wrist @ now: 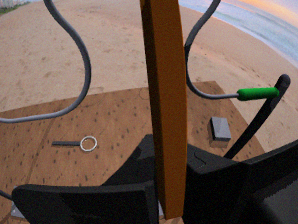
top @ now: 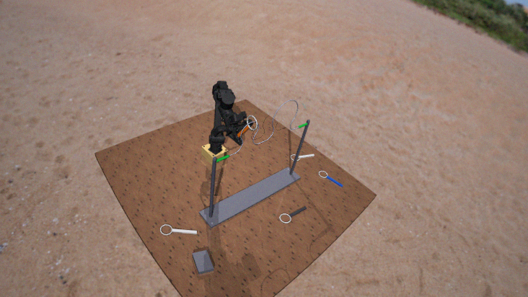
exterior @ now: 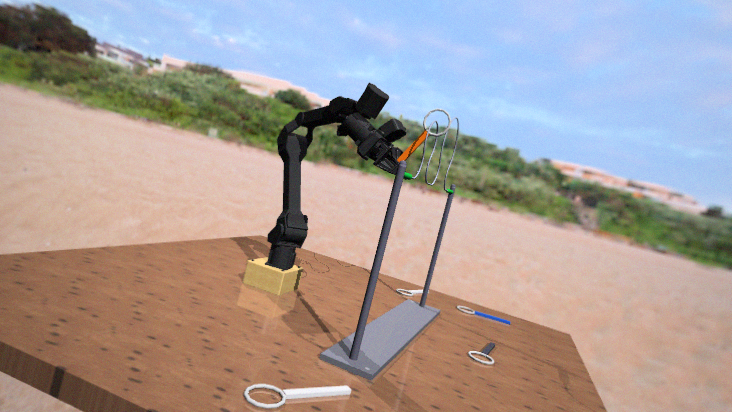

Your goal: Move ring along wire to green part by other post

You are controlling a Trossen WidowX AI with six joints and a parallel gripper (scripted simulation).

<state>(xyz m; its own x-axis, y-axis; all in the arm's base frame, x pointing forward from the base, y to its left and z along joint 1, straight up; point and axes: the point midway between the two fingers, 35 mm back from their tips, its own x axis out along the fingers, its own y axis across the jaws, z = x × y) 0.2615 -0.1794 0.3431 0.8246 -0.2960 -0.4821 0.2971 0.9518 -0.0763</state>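
Observation:
My gripper [top: 239, 136] [exterior: 398, 158] [wrist: 154, 140] is shut on the orange handle [top: 244, 130] [exterior: 412, 146] [wrist: 169, 100], which slants up from the fingers. The white ring [top: 257, 123] [exterior: 436, 109] is at the handle's upper end, around the first hump of the grey wire [top: 297, 108] [exterior: 455, 145] [wrist: 89, 70]; its gap to the wire is too small to tell. The ring is out of the wrist view. One green part [top: 222, 158] [exterior: 408, 176] [wrist: 258, 94] is by the near post [top: 212, 192] [exterior: 376, 266]; the other green part [top: 303, 125] [exterior: 449, 190] is by the far post [top: 299, 147] [exterior: 437, 250].
A grey base plate [top: 251, 193] [exterior: 394, 327] carries the posts. Loose rings with a white handle [top: 185, 231] [exterior: 317, 392], a dark handle [top: 297, 211] [exterior: 489, 349] and a blue handle [top: 335, 181] [exterior: 492, 317] lie on the table. A grey block [top: 203, 261] [wrist: 220, 128] lies beyond the near post.

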